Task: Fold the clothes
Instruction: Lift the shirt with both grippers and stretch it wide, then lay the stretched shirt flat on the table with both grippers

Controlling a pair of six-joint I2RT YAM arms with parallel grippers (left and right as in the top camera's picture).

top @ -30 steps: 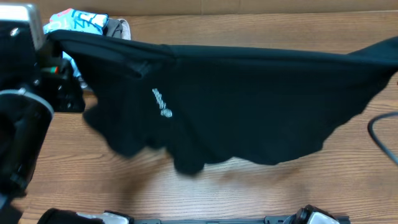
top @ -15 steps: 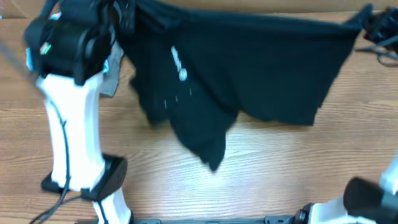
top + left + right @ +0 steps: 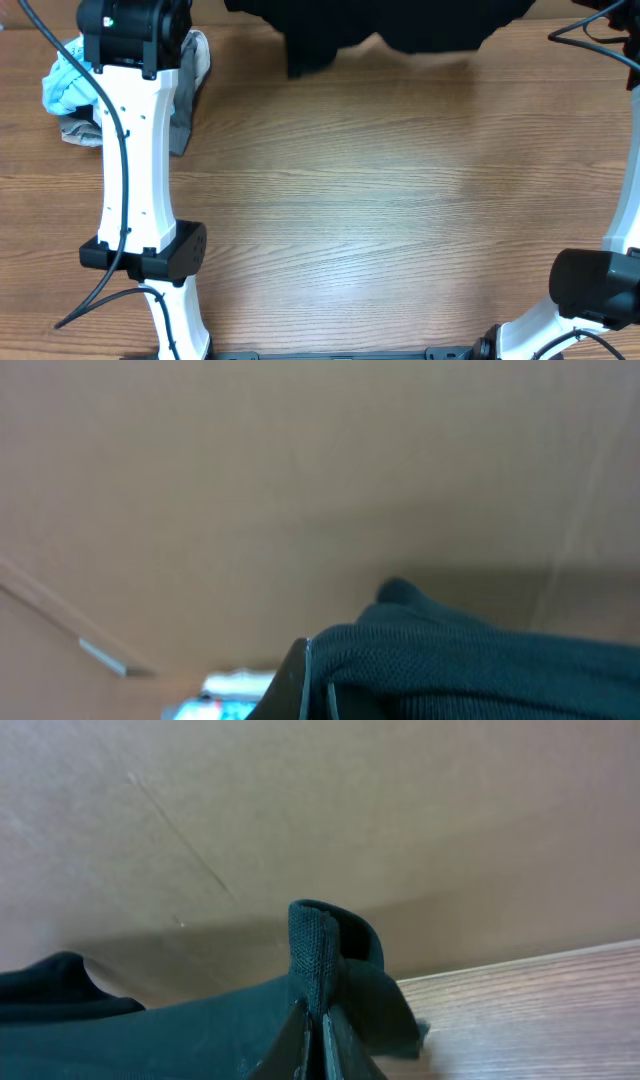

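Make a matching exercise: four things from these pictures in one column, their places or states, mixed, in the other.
1 soft black garment
2 crumpled light blue printed shirt
3 grey-tan cloth garment
4 right gripper

a just inside the white left arm
b at the wooden table's far edge
c shut on black fabric
d farthest left

Pairs: 1-b, 2-d, 3-a, 4-c.

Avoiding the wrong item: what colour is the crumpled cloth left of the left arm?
A light blue crumpled soft cloth; clearest in the overhead view.
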